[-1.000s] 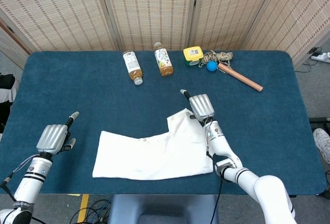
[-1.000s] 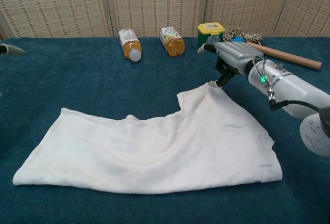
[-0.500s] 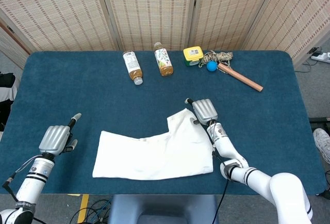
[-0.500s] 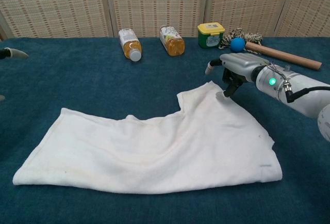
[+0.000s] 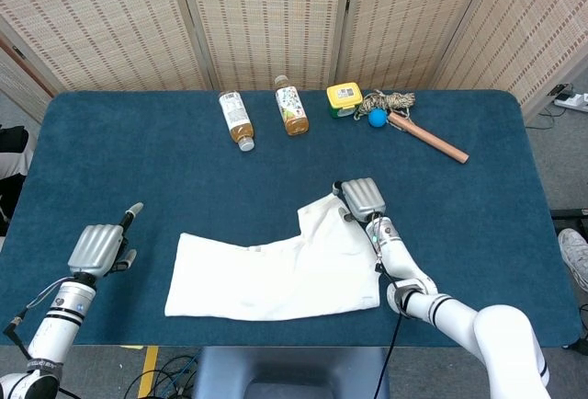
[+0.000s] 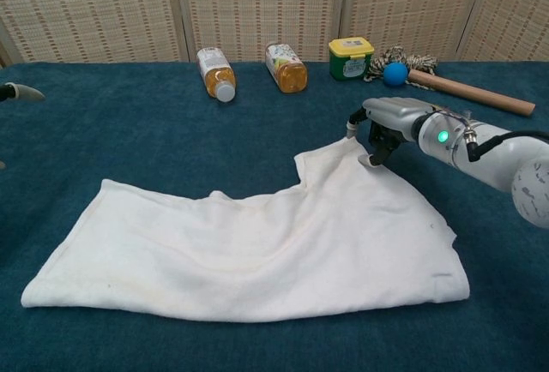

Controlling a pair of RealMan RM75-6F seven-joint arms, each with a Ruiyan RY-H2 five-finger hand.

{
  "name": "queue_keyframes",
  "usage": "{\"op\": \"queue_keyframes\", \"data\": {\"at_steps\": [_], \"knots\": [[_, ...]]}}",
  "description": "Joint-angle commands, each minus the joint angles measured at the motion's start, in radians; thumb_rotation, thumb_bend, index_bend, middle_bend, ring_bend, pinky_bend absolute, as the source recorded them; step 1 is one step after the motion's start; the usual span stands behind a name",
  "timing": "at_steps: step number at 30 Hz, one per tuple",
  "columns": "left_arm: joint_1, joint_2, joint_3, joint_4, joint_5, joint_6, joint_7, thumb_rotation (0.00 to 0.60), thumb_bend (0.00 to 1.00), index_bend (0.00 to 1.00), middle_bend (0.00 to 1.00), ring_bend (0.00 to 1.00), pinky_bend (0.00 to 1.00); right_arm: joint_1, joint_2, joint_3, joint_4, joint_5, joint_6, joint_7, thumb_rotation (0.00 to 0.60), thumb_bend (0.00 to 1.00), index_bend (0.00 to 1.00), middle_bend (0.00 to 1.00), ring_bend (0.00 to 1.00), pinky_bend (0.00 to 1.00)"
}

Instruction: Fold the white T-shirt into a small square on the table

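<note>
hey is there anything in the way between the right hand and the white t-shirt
Nothing visible. The right hand is already at the T-shirt, its fingertips at the far corner. The bottles and the stick lie further back, well apart from both.

— How many bottles lie on the surface (image 5: 110,142)?
— Two: one bottle (image 5: 235,119) at upper centre, a second bottle (image 5: 291,105) just right of it.
— And the rest?
— One white T-shirt (image 5: 276,268), one yellow-lidded tub (image 5: 343,98), one blue ball (image 5: 377,117), one rope bundle (image 5: 391,100), one wooden stick (image 5: 428,136).
— Hands?
— Two: left hand (image 5: 96,248) at lower left, right hand (image 5: 361,198) at centre.
</note>
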Motion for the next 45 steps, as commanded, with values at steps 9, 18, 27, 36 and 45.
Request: {"op": "queue_keyframes", "data": {"at_steps": [9,18,27,36,45], "knots": [[-0.006,-0.002,-0.002,-0.002,0.000,-0.005,0.004,0.600,0.41,0.00,0.94,0.85,0.96,-0.010,0.007,-0.021,-0.019,-0.050,0.038,0.067,0.600,0.39,0.47,0.91,0.96,1.00],[-0.005,-0.001,-0.001,-0.006,0.006,-0.003,0.001,0.600,0.41,0.00,0.94,0.85,0.96,-0.047,0.023,-0.060,-0.045,-0.131,0.121,0.163,0.600,0.47,0.63,0.94,0.96,1.00],[-0.004,0.003,-0.001,-0.016,0.010,0.005,0.005,0.600,0.41,0.00,0.94,0.85,0.96,-0.093,0.040,-0.098,-0.071,-0.196,0.205,0.238,0.600,0.58,0.71,0.95,0.96,1.00],[-0.002,0.006,0.000,-0.027,0.016,0.012,0.009,0.600,0.41,0.00,0.94,0.85,0.96,-0.169,0.110,-0.170,-0.180,-0.308,0.355,0.298,0.600,0.63,0.75,0.96,0.96,1.00],[-0.005,0.002,0.001,-0.026,0.015,0.006,0.011,0.600,0.41,0.01,0.94,0.85,0.96,-0.256,0.195,-0.274,-0.284,-0.424,0.487,0.311,0.600,0.64,0.76,0.97,0.96,1.00]]}}
